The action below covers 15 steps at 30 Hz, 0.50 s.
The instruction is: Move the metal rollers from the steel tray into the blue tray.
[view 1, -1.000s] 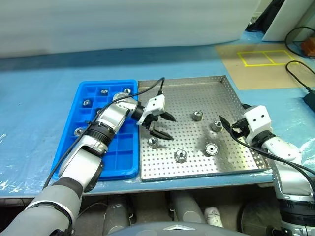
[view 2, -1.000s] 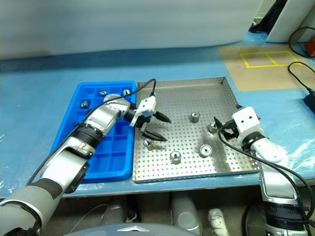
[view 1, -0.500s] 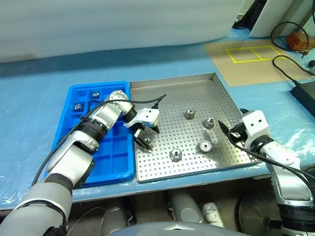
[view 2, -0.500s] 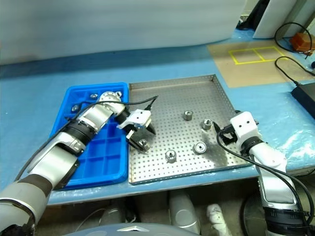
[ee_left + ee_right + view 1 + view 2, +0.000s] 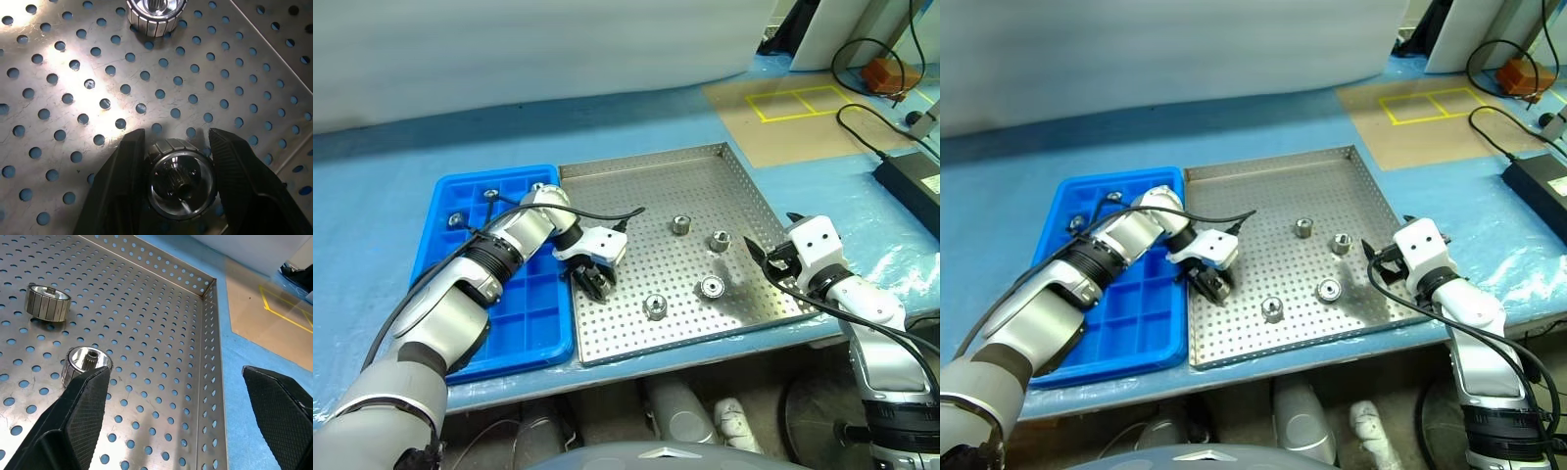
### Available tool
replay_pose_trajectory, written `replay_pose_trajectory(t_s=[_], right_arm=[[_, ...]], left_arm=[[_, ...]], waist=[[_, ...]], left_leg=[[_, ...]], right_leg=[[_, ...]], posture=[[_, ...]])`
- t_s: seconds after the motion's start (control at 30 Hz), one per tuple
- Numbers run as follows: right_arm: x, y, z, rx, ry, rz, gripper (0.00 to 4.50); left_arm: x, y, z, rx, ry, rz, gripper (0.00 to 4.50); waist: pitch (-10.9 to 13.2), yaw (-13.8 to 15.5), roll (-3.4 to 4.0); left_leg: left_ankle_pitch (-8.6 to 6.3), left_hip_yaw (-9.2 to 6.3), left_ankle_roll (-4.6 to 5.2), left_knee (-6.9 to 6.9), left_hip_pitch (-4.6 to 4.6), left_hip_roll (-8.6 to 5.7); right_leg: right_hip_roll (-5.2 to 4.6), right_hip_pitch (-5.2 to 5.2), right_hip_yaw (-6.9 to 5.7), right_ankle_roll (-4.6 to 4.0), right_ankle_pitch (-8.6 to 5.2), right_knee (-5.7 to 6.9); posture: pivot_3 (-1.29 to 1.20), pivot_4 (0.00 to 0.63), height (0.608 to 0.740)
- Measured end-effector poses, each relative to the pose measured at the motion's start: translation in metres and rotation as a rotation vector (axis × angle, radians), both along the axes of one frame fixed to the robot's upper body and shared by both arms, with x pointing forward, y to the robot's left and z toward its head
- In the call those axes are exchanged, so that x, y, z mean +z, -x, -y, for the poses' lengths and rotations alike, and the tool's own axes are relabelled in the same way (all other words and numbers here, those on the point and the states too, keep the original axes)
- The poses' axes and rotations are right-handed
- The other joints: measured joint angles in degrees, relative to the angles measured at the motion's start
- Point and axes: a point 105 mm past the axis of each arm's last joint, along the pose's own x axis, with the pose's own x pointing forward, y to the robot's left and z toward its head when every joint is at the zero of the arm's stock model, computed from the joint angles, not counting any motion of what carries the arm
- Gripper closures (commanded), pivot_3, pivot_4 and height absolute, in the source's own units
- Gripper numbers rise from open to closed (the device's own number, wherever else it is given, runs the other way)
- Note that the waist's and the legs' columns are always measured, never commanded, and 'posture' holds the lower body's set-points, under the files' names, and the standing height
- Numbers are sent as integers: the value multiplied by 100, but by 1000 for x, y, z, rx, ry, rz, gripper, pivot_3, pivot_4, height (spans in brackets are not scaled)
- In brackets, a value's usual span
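Five metal rollers lie on the steel tray (image 5: 705, 171), and one of them is the business of the moment. The left gripper (image 5: 178, 147) points down near the tray's left edge, close to the front corner, with its jaws set on either side of a roller (image 5: 180, 176) that sits on the perforated floor. In the left wrist view both black fingers (image 5: 124, 171) press against its ribbed flank, so I judge the jaws to be clenched on that roller, which has not yet left the floor.

The other four stay loose: one (image 5: 655, 306) near the tray's front edge, one (image 5: 710, 286) toward the front right, and two, (image 5: 681, 224) and (image 5: 720, 240), nearer the tray's middle. The blue tray (image 5: 524, 343) lies just beside the steel tray's left edge on the bench (image 5: 391, 157), and a few rollers (image 5: 456, 219) already rest in compartments along its far edge.

The right gripper (image 5: 181, 396) hangs over the tray's right edge, jaws released and wide, holding nothing.

The step in hand looks like the pickup, at the point of grasp. The next move calls for a straight lift clear of the steel tray's low rim, a short carry across to the blue tray, and a release over an empty compartment. A slanted grip on the ribbed, short cylinder could let it slip, so the lift should be gentle.
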Motion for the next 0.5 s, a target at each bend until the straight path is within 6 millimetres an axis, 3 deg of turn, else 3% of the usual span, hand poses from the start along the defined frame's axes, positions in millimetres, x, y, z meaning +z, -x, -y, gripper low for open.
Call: replay_pose_trajectory(t_s=[0.1,0.23,0.33,0.5], right_arm=[[-2,0,-2,4,6,0,0],[-5,-1,-11,26,-3,-4,0],[-14,-8,-26,71,-21,-27,0],[-15,-34,-56,196,-23,-36,0]], left_arm=[[5,-7,16,55,107,13,2810],[27,-25,44,214,343,51,2810],[44,-47,42,402,478,110,2810],[54,-62,23,620,647,210,2810]], waist=[[0,15,0],[0,-1,-1],[1,-32,-2],[2,38,2]], left_leg=[[-1,-4,7,8,-13,-2],[-6,-4,39,22,-23,-6],[-6,-5,40,23,-15,-3],[-3,-20,39,26,-23,2]], right_leg=[[-3,-1,-5,-1,0,-1],[-10,-2,-8,-1,0,-2],[-7,-3,-11,0,2,0],[-9,0,-33,-2,3,8]], posture=[[-623,150,740],[-558,150,740],[-470,150,740],[-311,150,740]])
